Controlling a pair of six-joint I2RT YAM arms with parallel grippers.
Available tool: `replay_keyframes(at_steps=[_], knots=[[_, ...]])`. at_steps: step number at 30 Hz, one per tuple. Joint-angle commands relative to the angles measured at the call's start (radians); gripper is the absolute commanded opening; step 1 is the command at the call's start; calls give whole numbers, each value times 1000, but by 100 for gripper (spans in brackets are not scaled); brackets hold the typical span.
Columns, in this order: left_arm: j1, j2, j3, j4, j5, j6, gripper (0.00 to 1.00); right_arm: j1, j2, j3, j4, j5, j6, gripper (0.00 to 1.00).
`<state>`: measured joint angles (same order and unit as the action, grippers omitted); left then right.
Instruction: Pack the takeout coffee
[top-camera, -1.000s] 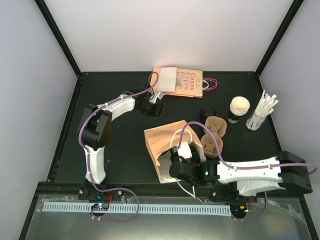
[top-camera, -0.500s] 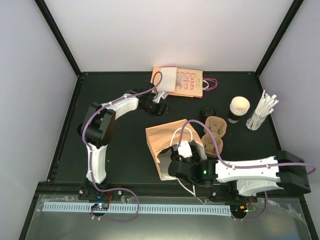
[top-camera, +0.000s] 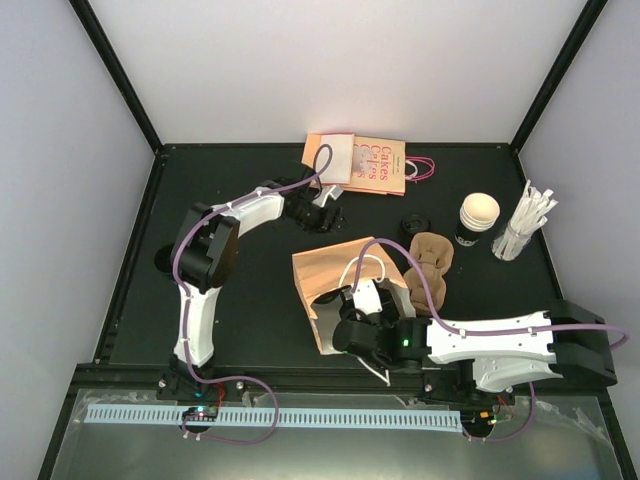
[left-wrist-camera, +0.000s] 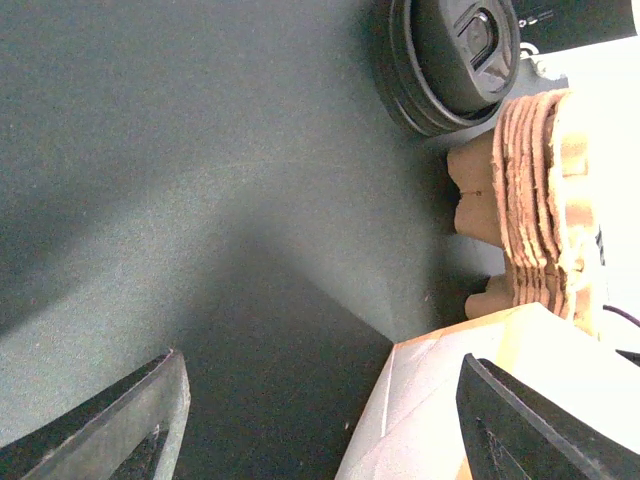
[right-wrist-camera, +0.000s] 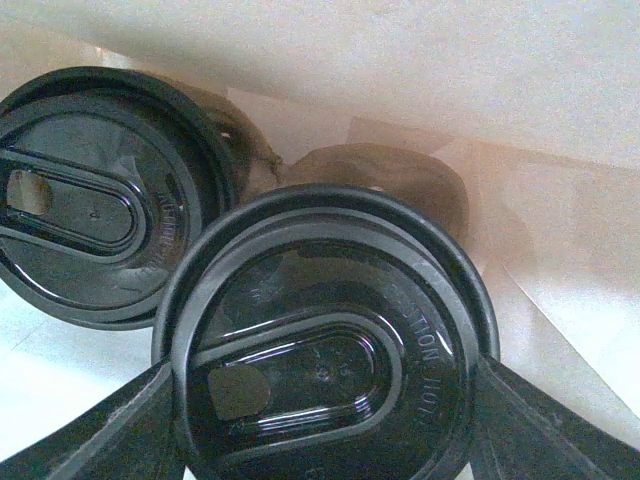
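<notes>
Takeout coffee (right-wrist-camera: 322, 345), glossy black, round, inside smooth paper bag (right-wrist-camera: 430, 60)

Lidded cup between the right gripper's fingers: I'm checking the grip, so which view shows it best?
Right wrist: the lidded cup fills the frame, a finger on each side, inside the bag. Top view: the right arm and bag hide it. Left wrist: not shown.
</notes>
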<state>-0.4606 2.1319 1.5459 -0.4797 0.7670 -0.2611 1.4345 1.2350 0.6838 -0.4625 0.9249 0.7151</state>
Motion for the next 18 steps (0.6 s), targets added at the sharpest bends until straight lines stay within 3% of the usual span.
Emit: replay_keyframes(at_steps=[1,9,18], knots=[[-11,26,52,19,41,27,75,-8,-23,-6,-38,24,0,42],[-24,47,82,11,52,30,75,-8,31,58,-142,118,29,42],[-34,59,110,-14,64,51,74,-7,60,75,-141,135,30,42]])
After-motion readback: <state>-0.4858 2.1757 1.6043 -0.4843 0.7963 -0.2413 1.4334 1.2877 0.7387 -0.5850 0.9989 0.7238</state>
